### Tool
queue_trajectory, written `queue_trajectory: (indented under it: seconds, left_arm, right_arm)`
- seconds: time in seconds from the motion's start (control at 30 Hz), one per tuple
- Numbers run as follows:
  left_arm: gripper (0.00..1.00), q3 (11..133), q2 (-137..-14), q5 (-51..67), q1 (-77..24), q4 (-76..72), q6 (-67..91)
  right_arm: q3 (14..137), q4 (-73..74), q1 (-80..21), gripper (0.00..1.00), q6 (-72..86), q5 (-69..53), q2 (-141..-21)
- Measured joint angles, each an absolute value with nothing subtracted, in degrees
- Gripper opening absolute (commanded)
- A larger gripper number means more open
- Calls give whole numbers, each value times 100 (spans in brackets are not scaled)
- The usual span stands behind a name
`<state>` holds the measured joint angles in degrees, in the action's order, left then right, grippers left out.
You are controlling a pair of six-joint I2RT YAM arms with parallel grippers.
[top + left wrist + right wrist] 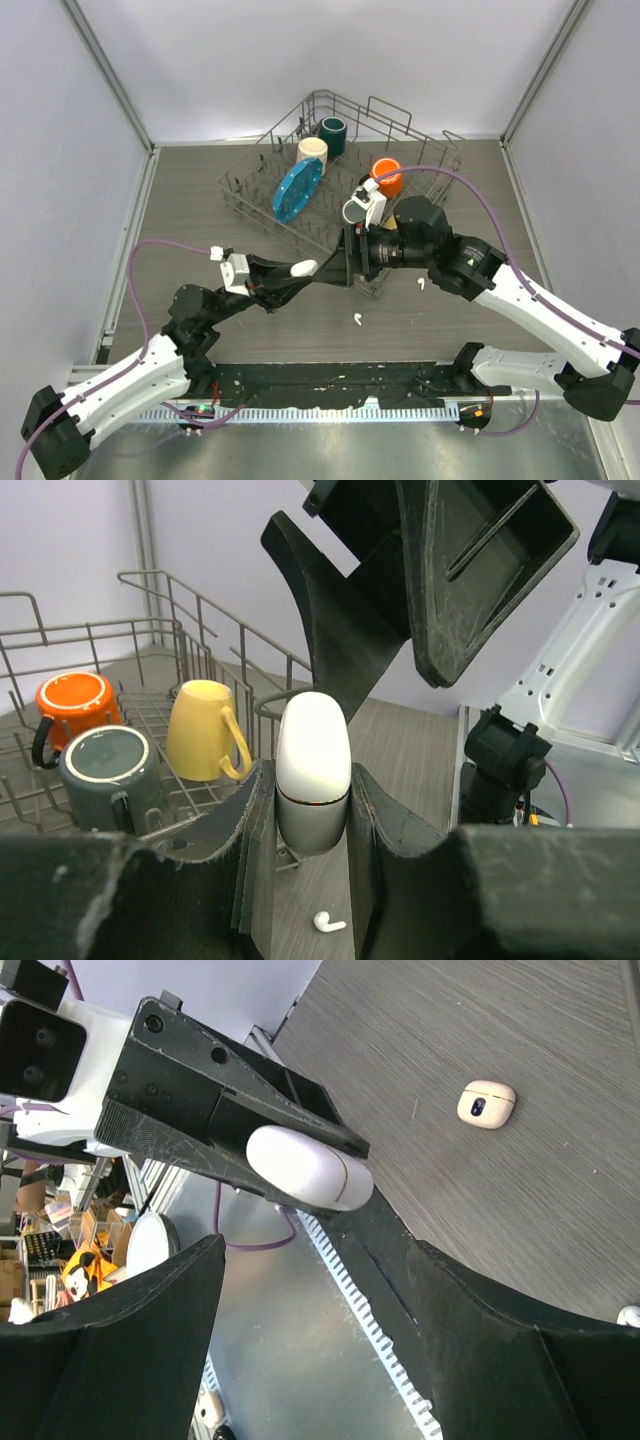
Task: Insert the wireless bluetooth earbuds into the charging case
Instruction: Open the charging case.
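Observation:
My left gripper (312, 785) is shut on the white charging case (312, 765), which stands up between its fingers with the lid seam closed. From above, the case (303, 268) hangs over the table's middle in the left gripper (293, 272). My right gripper (342, 262) is open right in front of it, jaws wide and empty. In the right wrist view the case (305, 1168) lies just beyond the right gripper (318, 1250). Two white earbuds (357, 320) (421, 284) lie loose on the table; one earbud (328, 922) shows below the case.
A wire dish rack (250, 190) stands at the back with a blue plate (296, 190), cream (312, 152), dark green (333, 135) and orange (386, 177) mugs. A small cream-beige rounded item (486, 1103) with a dark spot lies on the wood.

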<state>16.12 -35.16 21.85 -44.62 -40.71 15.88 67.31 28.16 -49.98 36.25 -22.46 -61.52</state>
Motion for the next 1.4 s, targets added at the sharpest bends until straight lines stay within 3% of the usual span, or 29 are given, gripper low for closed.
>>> queue_trajectory:
  seconds: [1.4]
  left_arm:
    - [0,1855,-3736,3267,-4423,-4185,2128]
  right_arm:
    - [6735,2408,-5238,74,3785,-1212,-6252]
